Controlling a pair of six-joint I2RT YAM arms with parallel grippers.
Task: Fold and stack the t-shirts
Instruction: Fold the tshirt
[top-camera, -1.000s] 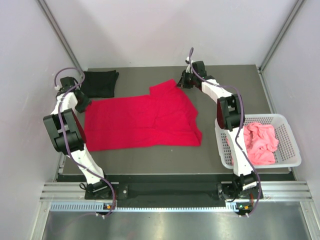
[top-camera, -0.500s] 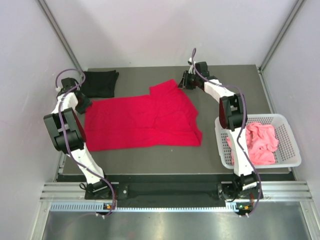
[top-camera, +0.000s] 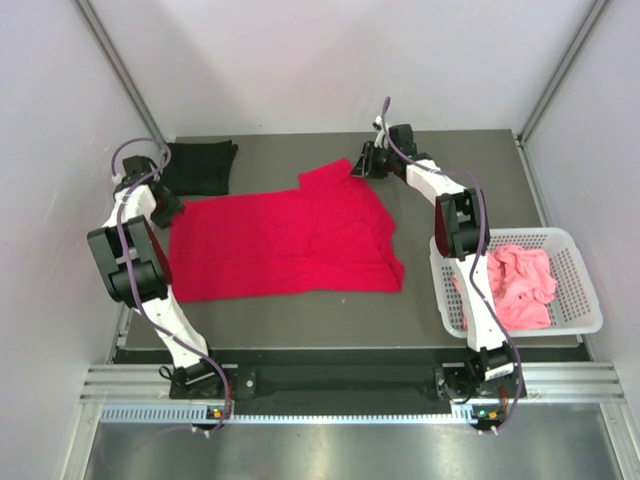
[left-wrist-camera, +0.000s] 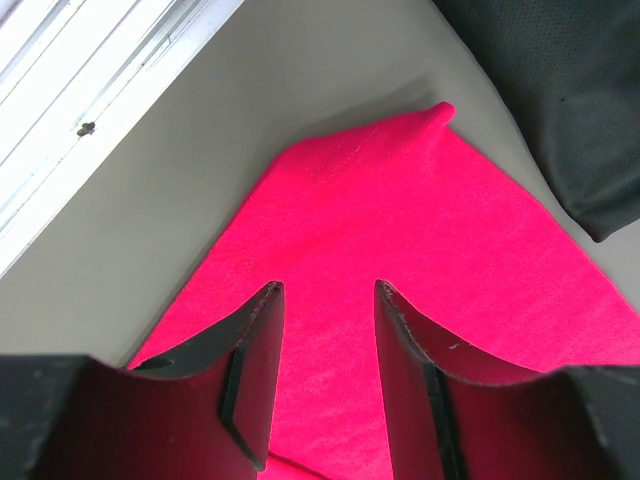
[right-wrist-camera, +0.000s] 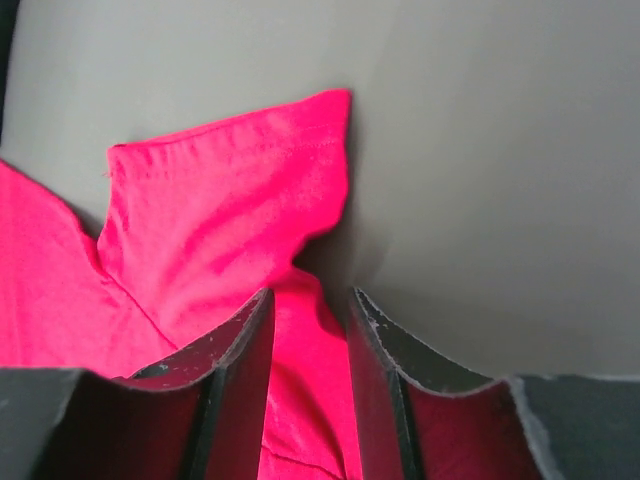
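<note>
Red t-shirt (top-camera: 285, 240): we find it spread flat on the bench (top-camera: 300, 320). Its long axis runs left to right, with the hem at the left and one sleeve pointing to the far edge; the collar end is probably at the right.
Left jaws: parted, gripping nothing, over its far-left corner.
Right jaws: parted, gripping nothing, astride the far sleeve; we cannot tell if they touch the cloth.
Black t-shirt (top-camera: 200, 167): folded, far-left corner.
Pink t-shirt (top-camera: 520, 285): crumpled in the white basket (top-camera: 583, 290), right.
</note>
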